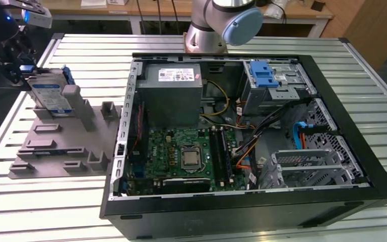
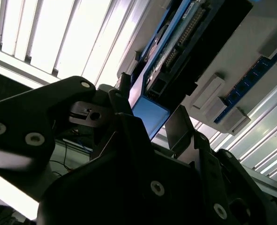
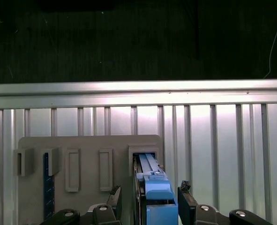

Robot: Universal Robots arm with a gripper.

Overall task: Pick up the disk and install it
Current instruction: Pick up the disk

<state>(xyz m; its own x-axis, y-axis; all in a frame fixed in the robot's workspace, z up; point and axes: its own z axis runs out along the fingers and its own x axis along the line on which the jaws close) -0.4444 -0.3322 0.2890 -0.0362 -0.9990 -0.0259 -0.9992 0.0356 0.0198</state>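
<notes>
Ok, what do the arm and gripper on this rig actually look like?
In the exterior view, the silver-grey tubular arm carries a rounded pale blue joint cap. The matte black, angular gripper has a blocky body dotted with small silver screw heads, seen in both wrist views.

The disk (image 1: 51,97) (flat, silver, blue-and-white label, blue plastic frame (image 3: 156,194) round its edges) stands upright on its edge in a corner slot of the grey holder (image 1: 79,138), near the bench (image 1: 46,201) edge at the exterior view's left.
</notes>
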